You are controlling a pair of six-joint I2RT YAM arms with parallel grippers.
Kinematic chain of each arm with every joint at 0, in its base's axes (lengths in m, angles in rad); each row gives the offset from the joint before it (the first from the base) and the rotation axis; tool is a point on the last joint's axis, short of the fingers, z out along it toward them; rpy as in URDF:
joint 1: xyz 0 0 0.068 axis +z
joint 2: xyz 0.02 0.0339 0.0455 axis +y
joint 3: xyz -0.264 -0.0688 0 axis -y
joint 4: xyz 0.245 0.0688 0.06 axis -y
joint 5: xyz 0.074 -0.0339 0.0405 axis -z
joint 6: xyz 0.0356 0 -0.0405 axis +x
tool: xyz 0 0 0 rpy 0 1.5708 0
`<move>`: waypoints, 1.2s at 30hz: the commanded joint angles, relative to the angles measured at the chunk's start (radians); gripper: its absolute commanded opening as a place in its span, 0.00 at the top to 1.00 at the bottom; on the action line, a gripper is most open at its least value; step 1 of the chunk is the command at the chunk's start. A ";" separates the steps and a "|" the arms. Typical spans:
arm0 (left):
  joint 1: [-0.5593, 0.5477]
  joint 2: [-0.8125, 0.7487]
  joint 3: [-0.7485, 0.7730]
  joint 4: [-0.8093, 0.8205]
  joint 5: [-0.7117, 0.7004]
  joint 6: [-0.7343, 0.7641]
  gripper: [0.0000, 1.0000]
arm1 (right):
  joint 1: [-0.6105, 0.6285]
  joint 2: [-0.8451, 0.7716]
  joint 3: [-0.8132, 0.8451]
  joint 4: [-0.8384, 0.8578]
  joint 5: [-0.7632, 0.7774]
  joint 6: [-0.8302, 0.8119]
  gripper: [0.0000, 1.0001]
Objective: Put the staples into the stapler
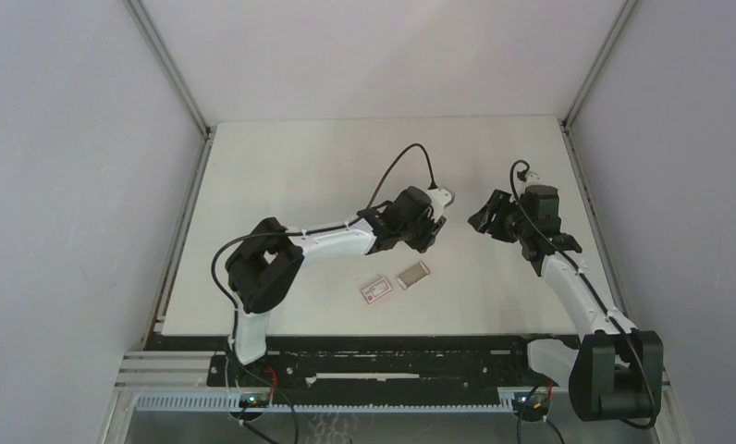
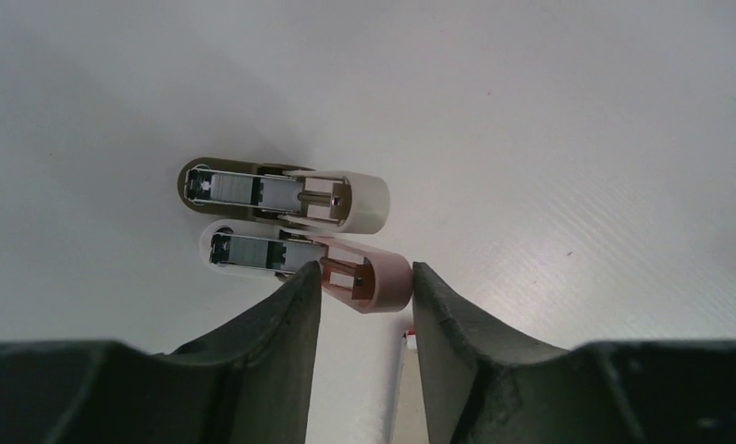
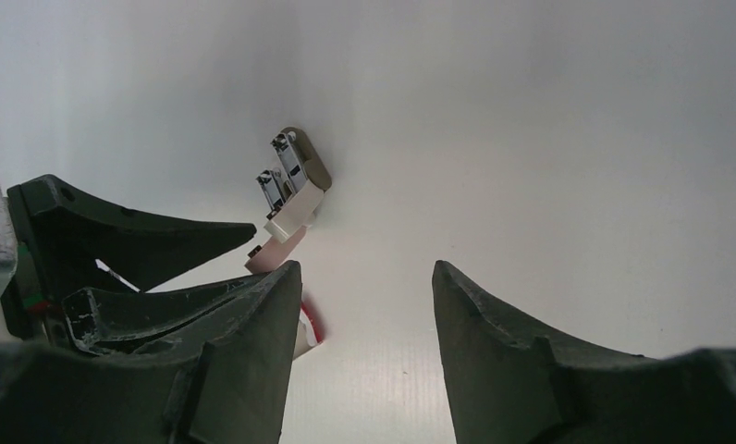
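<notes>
Grey tray (image 1: 399, 277) of staples (image 1: 413, 273), left tool (image 2: 364, 270) straddling stapler (image 2: 281, 194), grip unclear, right tool (image 3: 366, 268) open

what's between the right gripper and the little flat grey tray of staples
Only bare white table top lies between the right gripper and the small flat grey tray of silvery staples; the top external view shows it.
</notes>
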 commanded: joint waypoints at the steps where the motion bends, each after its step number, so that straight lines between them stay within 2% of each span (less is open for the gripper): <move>1: -0.005 0.006 0.058 0.008 -0.027 0.027 0.58 | -0.007 -0.011 -0.005 0.055 -0.012 0.019 0.47; 7: -0.005 0.001 0.057 -0.001 -0.059 0.011 0.77 | -0.008 -0.008 -0.012 0.062 -0.019 0.016 0.48; 14: -0.005 -0.069 0.008 -0.015 -0.168 -0.094 1.00 | -0.007 -0.003 -0.018 0.076 -0.031 0.015 0.49; 21: -0.005 -0.146 -0.020 -0.128 -0.300 -0.219 1.00 | -0.007 0.005 -0.018 0.081 -0.047 0.014 0.49; 26: -0.005 -0.170 -0.025 -0.182 -0.312 -0.273 1.00 | -0.007 0.011 -0.018 0.082 -0.055 0.013 0.49; 30: 0.001 -0.160 -0.048 -0.164 -0.269 -0.299 1.00 | -0.006 0.014 -0.018 0.081 -0.057 0.010 0.49; 36: 0.032 -0.146 -0.089 -0.078 -0.130 -0.337 1.00 | -0.003 0.018 -0.018 0.080 -0.061 0.006 0.49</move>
